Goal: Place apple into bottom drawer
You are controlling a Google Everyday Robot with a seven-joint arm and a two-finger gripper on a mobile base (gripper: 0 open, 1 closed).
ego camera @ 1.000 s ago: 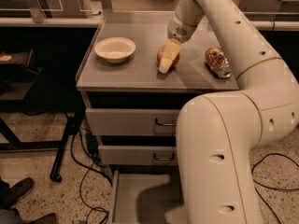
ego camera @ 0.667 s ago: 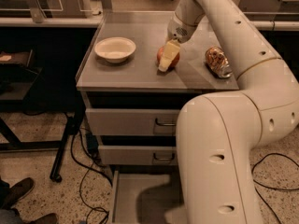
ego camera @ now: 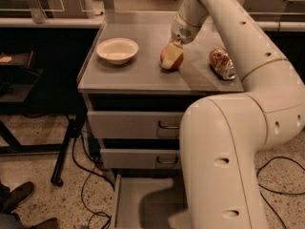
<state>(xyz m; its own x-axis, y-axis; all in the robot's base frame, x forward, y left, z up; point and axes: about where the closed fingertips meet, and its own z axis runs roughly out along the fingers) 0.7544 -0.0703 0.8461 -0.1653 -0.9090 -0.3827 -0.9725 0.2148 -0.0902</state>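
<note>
The red-orange apple [ego camera: 164, 57] sits on the grey cabinet top [ego camera: 138, 75], right of its middle. My gripper [ego camera: 172, 56] reaches down from the arm at the upper right and is on the apple, covering most of its front. The apple rests on the surface. The bottom drawer [ego camera: 140, 204] stands pulled open at the foot of the cabinet, its flat floor bare. My arm's large body hides the drawer's right part.
A cream bowl [ego camera: 117, 50] sits left of the apple. A crushed gold-brown can [ego camera: 221, 62] lies to its right. The two upper drawers [ego camera: 136, 124] are shut. Cables and a black stand leg [ego camera: 66, 142] lie on the floor at left.
</note>
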